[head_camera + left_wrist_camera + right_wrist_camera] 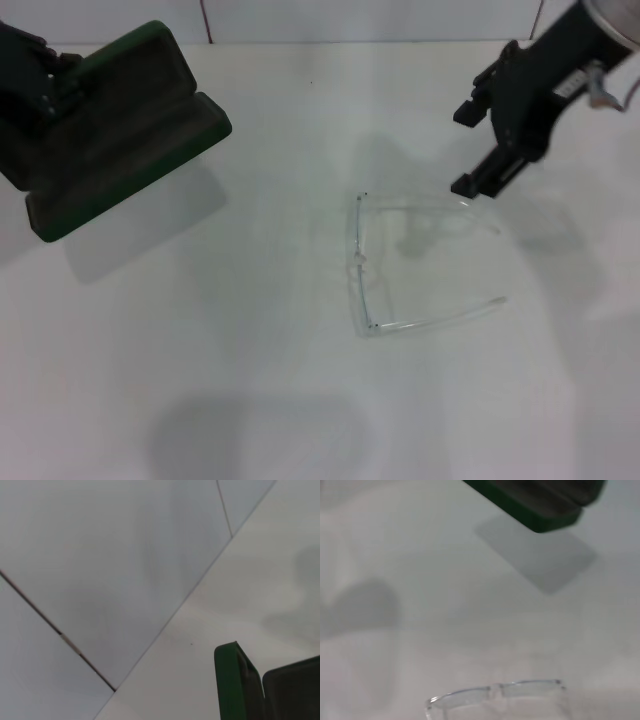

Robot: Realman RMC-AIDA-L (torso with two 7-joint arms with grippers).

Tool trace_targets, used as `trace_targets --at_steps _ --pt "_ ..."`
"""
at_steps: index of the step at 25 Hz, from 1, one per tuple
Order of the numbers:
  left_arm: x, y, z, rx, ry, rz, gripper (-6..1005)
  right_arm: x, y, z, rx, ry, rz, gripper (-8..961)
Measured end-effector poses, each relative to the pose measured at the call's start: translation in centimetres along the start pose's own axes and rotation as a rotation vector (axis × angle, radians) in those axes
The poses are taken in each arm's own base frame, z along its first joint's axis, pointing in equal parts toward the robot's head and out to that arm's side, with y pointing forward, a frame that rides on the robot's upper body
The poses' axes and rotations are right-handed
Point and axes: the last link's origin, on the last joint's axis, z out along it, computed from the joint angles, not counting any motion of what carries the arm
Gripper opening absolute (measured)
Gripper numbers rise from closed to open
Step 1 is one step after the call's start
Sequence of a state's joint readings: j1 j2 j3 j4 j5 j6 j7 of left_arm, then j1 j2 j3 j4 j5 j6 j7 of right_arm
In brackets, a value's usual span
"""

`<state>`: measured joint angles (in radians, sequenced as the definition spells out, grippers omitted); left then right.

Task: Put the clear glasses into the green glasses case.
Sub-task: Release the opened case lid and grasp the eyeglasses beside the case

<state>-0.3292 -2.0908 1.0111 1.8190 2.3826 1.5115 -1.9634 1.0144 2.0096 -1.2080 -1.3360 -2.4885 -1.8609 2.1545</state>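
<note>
Clear glasses (400,265) lie unfolded on the white table (250,350), just near-left of the open, empty-handed right gripper (465,150). Left gripper (30,90) grasps the open green glasses case (120,130) far left; dark interior visible.

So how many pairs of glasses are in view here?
1. The clear glasses lie on the white table, arms unfolded, right of centre, below the right pincer; apart from the green glasses case.

The open green case (235,685) stands at one corner. Behind it lie the white table (240,605) and a seamed wall (100,555).
</note>
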Motion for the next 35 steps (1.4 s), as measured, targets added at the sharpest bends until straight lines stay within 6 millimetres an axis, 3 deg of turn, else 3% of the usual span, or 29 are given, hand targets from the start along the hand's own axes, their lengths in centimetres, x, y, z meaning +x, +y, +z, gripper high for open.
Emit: trace_targets --at_steps 3,8,12,21,25,29,35 --pt "-0.1 -0.1 -0.1 0.001 0.016 -0.017 161 -2.2 0.0 0.6 -0.028 0.092 0.093 827" --pt "-0.6 -0.3 -0.3 0.014 0.018 -0.032 160 -4.0 0.3 2.7 -0.121 0.150 0.284 826" --pt "-0.8 -0.3 -0.3 0.015 0.017 -0.020 159 -4.1 0.3 4.7 -0.122 0.183 0.435 825" --pt "0.0 -0.3 -0.3 0.002 0.065 0.038 159 -4.1 -0.1 6.0 -0.088 0.136 0.628 819" --pt "0.4 -0.4 -0.4 0.004 0.073 0.072 159 -3.8 0.0 7.7 -0.159 0.112 0.713 815" --pt "0.4 -0.5 -0.1 -0.031 0.087 0.099 159 -3.6 0.3 9.6 -0.205 0.109 0.767 810" --pt "-0.3 -1.0 0.1 -0.054 0.108 0.100 159 -3.6 0.1 10.5 -0.203 0.097 0.798 809"
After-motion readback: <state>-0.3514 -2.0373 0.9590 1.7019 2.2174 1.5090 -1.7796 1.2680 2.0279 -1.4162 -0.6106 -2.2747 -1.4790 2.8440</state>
